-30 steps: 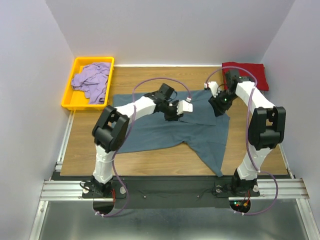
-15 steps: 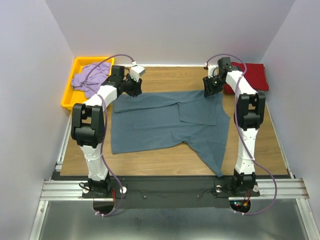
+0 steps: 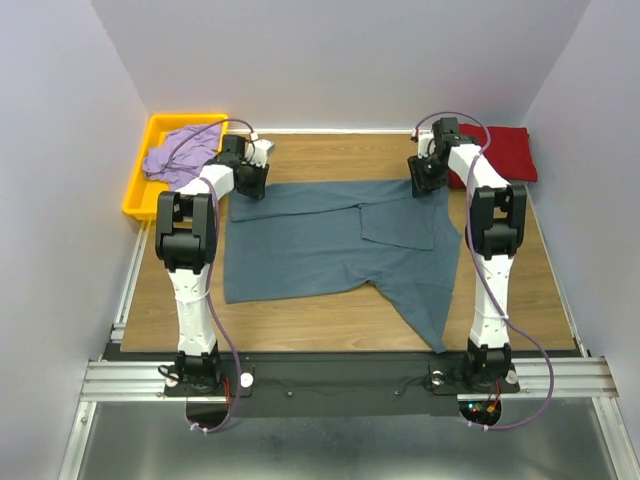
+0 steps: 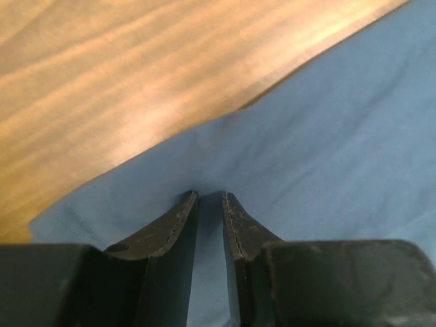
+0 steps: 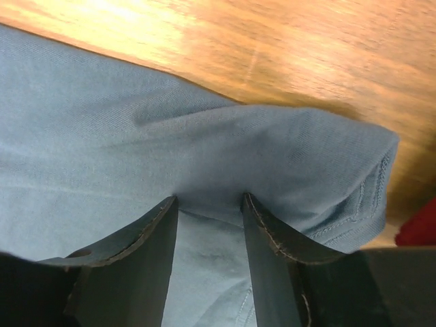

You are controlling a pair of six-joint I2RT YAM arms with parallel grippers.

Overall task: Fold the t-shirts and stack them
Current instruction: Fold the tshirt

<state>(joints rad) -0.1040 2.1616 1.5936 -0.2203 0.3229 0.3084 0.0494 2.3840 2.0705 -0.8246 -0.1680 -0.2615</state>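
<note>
On my feed, the left gripper (image 4: 210, 196) is down on the far left corner of the blue-grey shirt (image 3: 300, 245). Its jaws are drawn almost together, with a thin fold of the cloth pinched between the fingertips, so I read it as clamped on the shirt. Bare wood of the table (image 3: 330, 320) shows just beyond its tips.

The right gripper (image 5: 208, 199) sits on the far right corner of the same shirt, by a stitched hem. Its jaws stand wider, with a raised ridge of cloth between them. I cannot tell whether they are really squeezing it or only straddling it.

The shirt lies spread flat between the two grippers and back towards the arm bases, one part trailing to a point on the near right side.

Just to the right of the right gripper lies the red shirt (image 3: 508, 150), folded. Just to the left of the left gripper, the purple shirt (image 3: 180, 155) lies crumpled in the yellow tray (image 3: 135, 205).
</note>
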